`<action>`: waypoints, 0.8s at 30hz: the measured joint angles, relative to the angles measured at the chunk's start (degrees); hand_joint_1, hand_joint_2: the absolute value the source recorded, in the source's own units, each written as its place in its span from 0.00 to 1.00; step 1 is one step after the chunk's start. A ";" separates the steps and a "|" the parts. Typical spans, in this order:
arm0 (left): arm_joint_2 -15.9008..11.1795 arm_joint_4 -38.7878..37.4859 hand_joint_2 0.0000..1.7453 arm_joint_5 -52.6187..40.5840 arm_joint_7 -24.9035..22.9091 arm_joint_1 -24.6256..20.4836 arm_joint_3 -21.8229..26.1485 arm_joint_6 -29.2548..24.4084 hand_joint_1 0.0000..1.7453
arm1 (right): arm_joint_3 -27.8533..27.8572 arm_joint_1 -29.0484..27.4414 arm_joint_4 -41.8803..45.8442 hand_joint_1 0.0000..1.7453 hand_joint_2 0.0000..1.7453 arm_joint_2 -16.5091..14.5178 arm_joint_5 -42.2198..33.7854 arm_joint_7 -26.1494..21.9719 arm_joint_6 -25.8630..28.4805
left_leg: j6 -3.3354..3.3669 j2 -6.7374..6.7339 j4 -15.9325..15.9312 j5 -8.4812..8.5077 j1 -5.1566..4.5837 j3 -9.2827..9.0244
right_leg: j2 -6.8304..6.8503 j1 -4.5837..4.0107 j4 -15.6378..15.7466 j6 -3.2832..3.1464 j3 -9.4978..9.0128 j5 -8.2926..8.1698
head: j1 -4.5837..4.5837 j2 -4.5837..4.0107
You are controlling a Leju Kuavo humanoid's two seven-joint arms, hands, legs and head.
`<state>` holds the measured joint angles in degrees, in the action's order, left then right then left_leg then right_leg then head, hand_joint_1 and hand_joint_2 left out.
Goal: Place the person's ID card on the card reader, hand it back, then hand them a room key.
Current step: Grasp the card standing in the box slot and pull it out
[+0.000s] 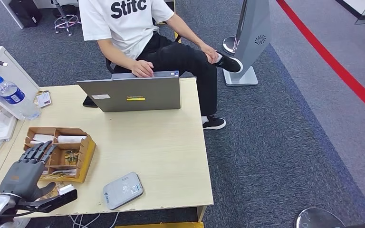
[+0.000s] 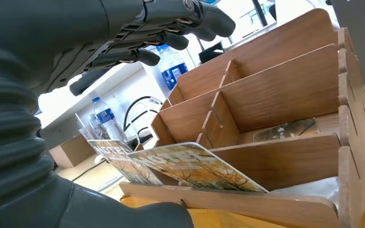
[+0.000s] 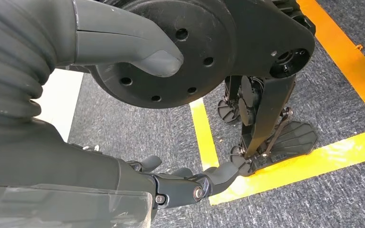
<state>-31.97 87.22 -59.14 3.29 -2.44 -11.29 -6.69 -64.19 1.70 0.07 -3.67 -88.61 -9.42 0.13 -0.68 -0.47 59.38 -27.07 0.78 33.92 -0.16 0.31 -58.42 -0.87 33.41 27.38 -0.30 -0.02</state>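
My left hand (image 1: 27, 172) hovers over the near left end of a wooden organiser box (image 1: 86, 153), fingers (image 2: 171, 21) spread and straight, holding nothing. Printed hotel key cards (image 2: 197, 167) lean in the box's nearest slot, just below the hand; another card (image 2: 285, 129) lies flat one slot further in. The grey-white card reader (image 1: 123, 190) lies near the table's front edge, to the right of the box, with nothing on it. My right hand (image 3: 138, 175) hangs beside my body over the carpet, fingers (image 3: 218, 176) loosely apart and empty.
A person (image 1: 133, 28) sits behind an open laptop (image 1: 133, 94) at the table's far side, one hand on it. A water bottle (image 1: 9, 92) and a small card-like item (image 1: 43, 98) are at the far left. A phone (image 1: 89, 101) lies by the laptop.
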 joint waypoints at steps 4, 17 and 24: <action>0.06 -0.33 1.00 -0.02 -0.01 0.01 0.03 0.01 0.00 | 0.00 0.00 0.00 0.00 1.00 0.00 0.00 0.00 0.00 | 0.00 0.00 0.00 0.00 0.00 0.00 | 0.00 0.00 0.00 0.00 0.00 0.00 | 0.01 0.01; 1.35 -2.62 1.00 -0.64 0.05 -0.05 0.07 -2.04 0.63 | 0.00 0.00 0.00 0.00 1.00 0.00 0.00 -0.02 0.02 | 0.00 0.00 0.00 0.00 0.00 0.00 | 0.00 0.00 0.00 0.00 0.01 0.00 | 0.01 0.00; 1.66 -3.27 1.00 -0.40 0.34 -0.06 0.08 -1.98 1.00 | 0.00 0.00 0.00 0.00 1.00 0.00 0.00 -0.01 0.04 | 0.00 0.00 0.00 0.00 0.00 0.00 | 0.00 0.00 0.00 0.00 0.01 0.00 | 0.00 0.00</action>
<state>-30.30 83.95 -59.55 3.63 -2.51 -11.21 -8.67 -64.19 1.70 0.07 -3.67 -88.61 -9.43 0.17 -0.68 -0.47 59.38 -27.07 0.78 33.92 -0.16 0.30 -58.42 -0.87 33.42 27.38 -0.30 -0.02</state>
